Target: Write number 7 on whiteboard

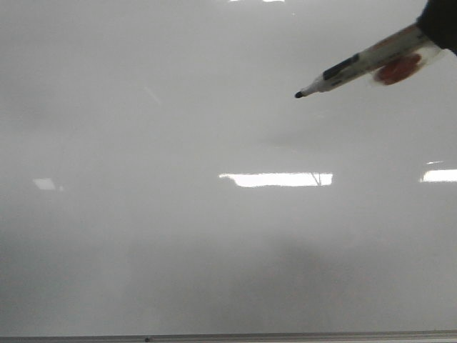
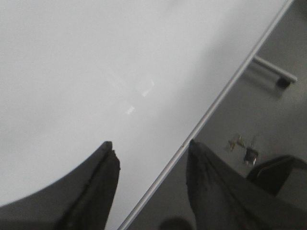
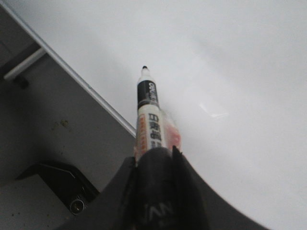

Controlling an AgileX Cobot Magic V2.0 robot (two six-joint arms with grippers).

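Note:
The whiteboard (image 1: 178, 143) fills the front view, glossy and blank; no number 7 shows on it. A white marker (image 1: 357, 68) with a black band and orange print reaches in from the upper right, its black tip (image 1: 299, 94) pointing left and held off the board. My right gripper (image 3: 154, 155) is shut on the marker (image 3: 148, 115); only its dark edge (image 1: 439, 21) shows in the front view. My left gripper (image 2: 151, 151) hangs open and empty over the whiteboard's metal edge (image 2: 211, 108).
Bright rectangular light reflections (image 1: 275, 179) lie on the board. Its thin grey bottom edge (image 1: 228, 336) runs along the frame's bottom. Beyond the edge is grey floor with a board leg (image 2: 271, 74) and dark equipment (image 3: 62, 184).

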